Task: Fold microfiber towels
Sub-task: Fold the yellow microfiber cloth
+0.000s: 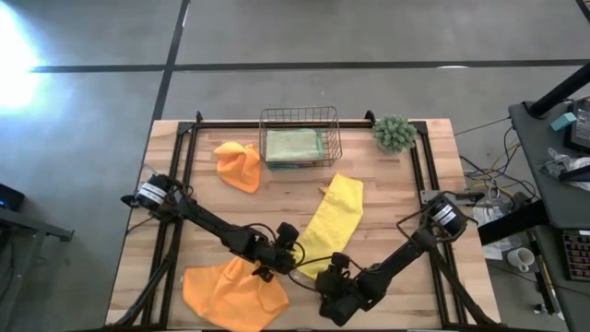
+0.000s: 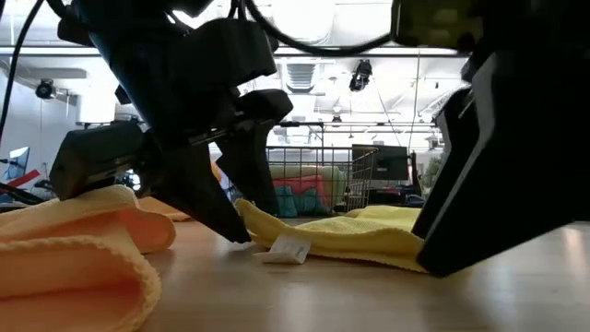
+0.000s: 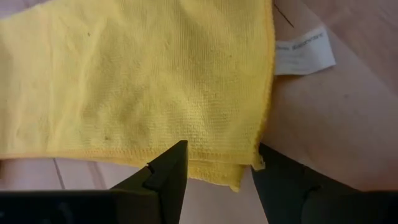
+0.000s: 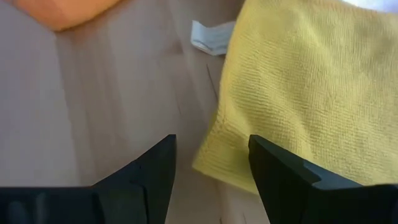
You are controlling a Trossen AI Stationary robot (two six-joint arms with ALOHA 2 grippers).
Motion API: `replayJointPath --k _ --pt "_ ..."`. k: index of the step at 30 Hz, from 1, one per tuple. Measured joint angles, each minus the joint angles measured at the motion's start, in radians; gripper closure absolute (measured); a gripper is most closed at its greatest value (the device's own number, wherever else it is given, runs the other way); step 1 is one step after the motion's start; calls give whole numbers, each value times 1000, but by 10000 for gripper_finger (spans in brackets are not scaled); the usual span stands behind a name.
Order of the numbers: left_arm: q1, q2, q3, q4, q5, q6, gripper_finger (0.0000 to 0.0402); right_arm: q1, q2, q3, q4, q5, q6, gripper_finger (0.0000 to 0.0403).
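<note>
The left arm reaches from the left edge of the high view down toward the lower centre, its left gripper (image 1: 288, 251) low with fingers parted. The right arm angles in from the right, its right gripper (image 1: 324, 277) beside it, fingers partly open.

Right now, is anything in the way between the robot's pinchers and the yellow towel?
No, nothing visible is in the way. The left gripper has its open fingers right at a corner of the yellow towel, and the right gripper is open at the neighbouring corner. Only bare table, an orange cloth and the towel's white tag lie nearby.
</note>
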Motion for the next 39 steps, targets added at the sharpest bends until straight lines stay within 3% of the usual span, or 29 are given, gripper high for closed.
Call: replayJointPath --k 13,17,26,30,39 --pt "0 44 5 61 -22 47 246 -39 7 1 -53 7 62 227" --pt "4 46 5 61 -22 45 275 -42 7 1 -62 7 78 254" --pt "7 49 -7 80 -22 46 394 -55 6 1 -100 4 125 353" --pt "7 50 -7 98 -18 45 396 -57 5 2 -101 -12 125 389" --pt "7 19 42 -12 -3 13 401 -59 -23 56 -193 -51 128 394"
